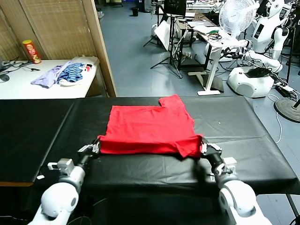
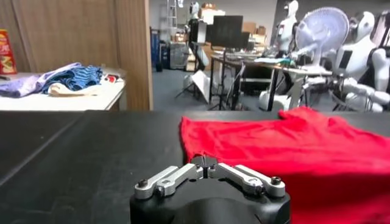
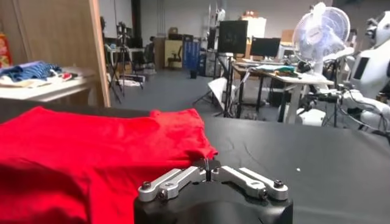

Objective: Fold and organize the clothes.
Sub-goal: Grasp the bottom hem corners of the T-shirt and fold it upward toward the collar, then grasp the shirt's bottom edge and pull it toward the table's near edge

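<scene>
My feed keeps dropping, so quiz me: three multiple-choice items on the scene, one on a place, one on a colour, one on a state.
1. Where does the T-shirt lie?
A. On the black table
B. On the white side table
C. On the floor

2. What colour is it?
A. Lilac
B. Blue-striped
C. Red

3. How do the left gripper and right gripper stand?
A. Both wide open
B. Both shut at the shirt's near corners
C. Both raised high

Answers: 1 A, the head view shows it on the black top. 2 C, every view shows it red. 3 B, each wrist view shows the fingers meeting.
</scene>
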Tool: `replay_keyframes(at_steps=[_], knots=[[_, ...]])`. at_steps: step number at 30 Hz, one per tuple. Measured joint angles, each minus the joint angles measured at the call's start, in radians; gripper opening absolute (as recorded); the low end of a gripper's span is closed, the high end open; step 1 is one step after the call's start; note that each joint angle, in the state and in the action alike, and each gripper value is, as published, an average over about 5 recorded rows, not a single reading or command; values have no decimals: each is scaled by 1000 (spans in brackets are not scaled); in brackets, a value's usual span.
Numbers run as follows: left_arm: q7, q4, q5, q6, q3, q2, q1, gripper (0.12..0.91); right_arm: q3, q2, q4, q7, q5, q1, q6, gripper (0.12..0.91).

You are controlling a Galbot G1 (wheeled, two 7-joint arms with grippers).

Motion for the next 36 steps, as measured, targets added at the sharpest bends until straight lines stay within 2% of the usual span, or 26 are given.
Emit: replay_keyframes(at_steps=[6,9,11,15,17,20,23,25,36], knots=[[-10,57,10,-5,27,-1,-51,126,-2,1,-37,-56,24,18,12,140],[-4,66,13,2,34,-2,-61,130,8,-10,-26,-71,33,5,2,246],[0,66,17,4,35,-3,-61,166,18,-20,-8,-71,43,-10,-10,363],[4,60,21,6,34,-3,-51,351,40,-43,53,-59,63,-54,-36,581],[5,53,22,7,30,-2,-41,469,52,-55,94,-49,68,-84,-48,686],[7,36,20,10,21,1,-20,637,69,-68,157,-34,66,-135,-62,777],[10,17,15,14,11,6,8,758,84,-71,206,-22,60,-190,-72,794],[12,4,4,18,4,8,30,787,90,-69,226,-17,56,-226,-75,797],[25,-3,-102,54,-33,15,77,798,67,-39,213,-29,21,-264,-69,797]])
